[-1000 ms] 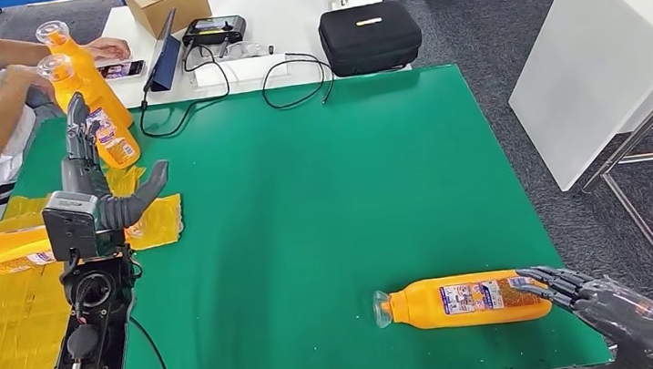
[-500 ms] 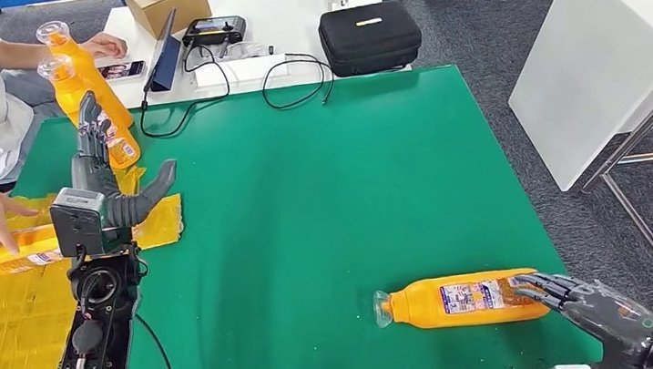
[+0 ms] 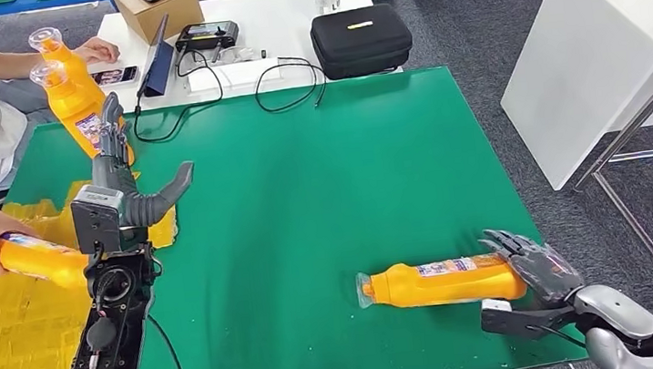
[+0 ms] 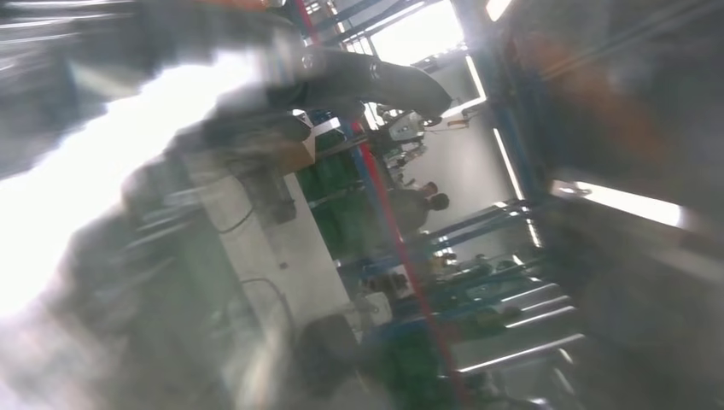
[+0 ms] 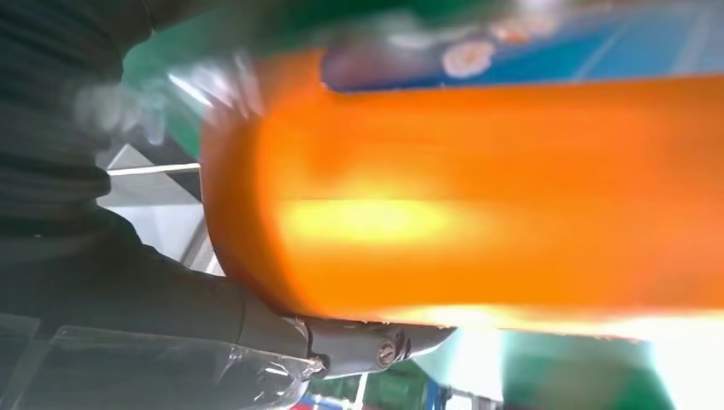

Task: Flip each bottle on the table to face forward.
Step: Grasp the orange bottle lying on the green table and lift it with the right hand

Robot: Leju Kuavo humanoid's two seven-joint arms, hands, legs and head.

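a green table (image 3: 306, 196) over grey carpet, a white desk beyond. near the front edge an orange bottle (image 3: 443, 282) lies on its side, base against the open right hand (image 3: 533, 264). farther left, the left hand (image 3: 126, 183) hovers, fingers spread.

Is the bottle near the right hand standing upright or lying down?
Lying down: the bottle rests on its side on the green table, its base against the open right hand.

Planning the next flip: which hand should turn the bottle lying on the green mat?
Right. The right hand is still open at that bottle's base; the left hand is raised across the mat, holding nothing.
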